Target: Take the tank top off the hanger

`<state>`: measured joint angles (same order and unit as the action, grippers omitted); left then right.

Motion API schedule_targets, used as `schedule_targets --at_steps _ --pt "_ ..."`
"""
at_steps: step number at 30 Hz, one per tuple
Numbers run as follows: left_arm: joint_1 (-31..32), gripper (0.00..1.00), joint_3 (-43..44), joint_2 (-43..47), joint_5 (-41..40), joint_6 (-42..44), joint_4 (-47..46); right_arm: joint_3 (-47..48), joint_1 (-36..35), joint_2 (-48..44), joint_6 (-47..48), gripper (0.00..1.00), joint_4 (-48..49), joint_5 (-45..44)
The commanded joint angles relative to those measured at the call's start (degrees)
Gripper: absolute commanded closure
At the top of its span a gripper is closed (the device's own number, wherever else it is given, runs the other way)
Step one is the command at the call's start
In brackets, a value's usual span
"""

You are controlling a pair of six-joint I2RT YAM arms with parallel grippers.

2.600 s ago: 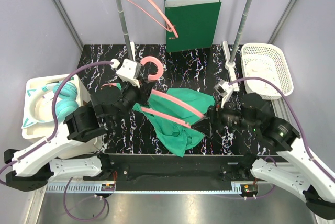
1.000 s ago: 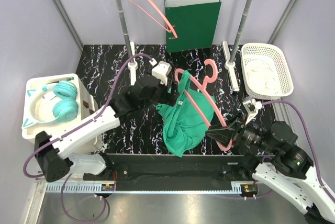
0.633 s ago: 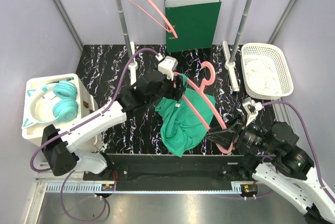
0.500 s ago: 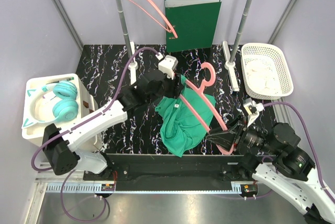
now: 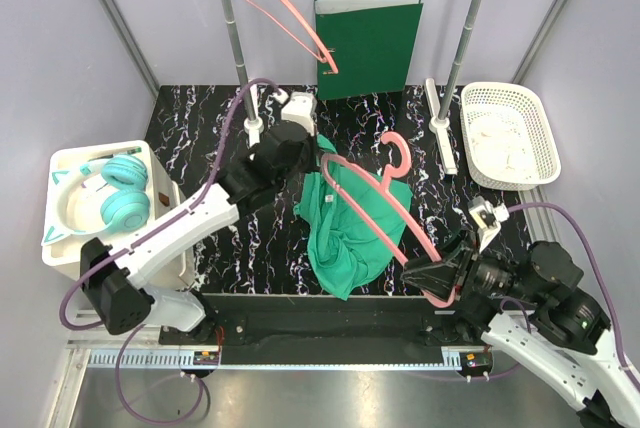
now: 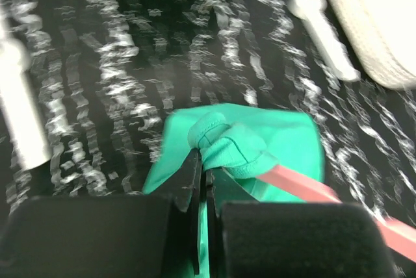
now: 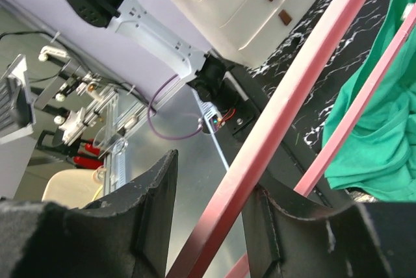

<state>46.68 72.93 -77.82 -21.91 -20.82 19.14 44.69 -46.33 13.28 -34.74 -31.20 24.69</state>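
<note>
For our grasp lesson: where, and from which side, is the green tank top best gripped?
Probably the bunched strap of the tank top, just off the far arm end of the hanger, from the left, where the left tool pinches it; the right tool holds the near end.

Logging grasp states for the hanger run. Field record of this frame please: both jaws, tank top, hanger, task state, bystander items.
left gripper: jaws shut on a fold of the tank top strap
right gripper: jaws shut on the hanger's bar
tank top: green, bunched, strap just off one hanger end
hanger: pink, tilted, hook toward the back
task state: top just off
bystanders: spare hanger on rail, binder, basket, headphones
</note>
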Motion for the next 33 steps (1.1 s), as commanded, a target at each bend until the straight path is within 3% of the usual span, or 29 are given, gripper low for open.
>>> schedule_targets --at_steps 1,6,9,16,19,27,31,33 --pt "-3.1 1.00 0.4 5.7 -8.6 -4.8 3.3 3.3 0.2 -3.0 0.1 1.00 -1.7 5.1" --pt "-3.5 1.00 -4.5 9.6 -9.4 -5.6 3.6 6.9 0.2 -3.5 0.4 1.00 -5.1 1.4" --pt "-3.4 1.00 -8.0 12.2 -6.6 -6.7 3.5 10.0 0.2 -1.2 1.9 1.00 -7.4 -8.0" --pt "-3.5 1.00 -15.3 18.0 4.2 -9.4 2.8 16.4 0.2 18.7 6.2 1.00 -7.9 -31.5" --pt "-3.3 1.00 -18.5 21.3 6.9 -11.3 2.4 22.1 0.2 28.9 10.1 1.00 -6.1 -35.3" --pt "-3.4 1.00 -24.8 28.0 12.2 -14.3 0.3 41.2 2.1 49.5 22.5 1.00 1.1 -35.8" --pt "-3.4 1.00 -26.6 30.4 13.5 -14.9 0.0 49.0 10.1 57.1 20.9 1.00 2.7 -19.0" --pt "-3.4 1.00 -27.4 31.9 14.3 -15.2 -0.2 51.3 11.2 58.9 21.8 1.00 2.8 -15.6"
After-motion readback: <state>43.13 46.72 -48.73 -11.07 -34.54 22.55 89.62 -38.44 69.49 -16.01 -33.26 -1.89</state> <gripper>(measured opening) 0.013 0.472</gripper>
